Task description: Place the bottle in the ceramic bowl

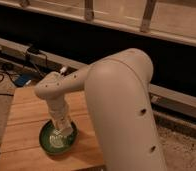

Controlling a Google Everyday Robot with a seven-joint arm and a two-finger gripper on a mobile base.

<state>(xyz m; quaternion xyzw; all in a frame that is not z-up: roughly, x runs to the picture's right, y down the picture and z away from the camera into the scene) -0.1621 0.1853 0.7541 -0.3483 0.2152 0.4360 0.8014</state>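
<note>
A robot's bulky white arm (126, 115) fills the near right of the scene, its thick upper section rising from the bottom edge and bending left at the elbow toward a wooden bench (21, 125). Near the bench's front edge, left of the arm's bulk, sits the ceramic bowl (45, 141), dark green with pale rings inside. The gripper (60, 131) hangs straight down over the bowl, its tip inside the rim, fingers drawn together. A pale, whitish shape in the bowl just below the gripper appears to be the bottle (56, 139); whether it is clamped in the fingers or lying loose in the bowl cannot be made out from here, nor can its long axis or the way its neck points. The wrist and forearm climb from the bowl toward the middle of the bench. Past the bench's far left corner, dark cables (6, 75) and a blue object (22, 80) lie on the floor. Behind them runs a pale ledge (21, 47) along a dark wall, with railing posts (88, 9) above.
</note>
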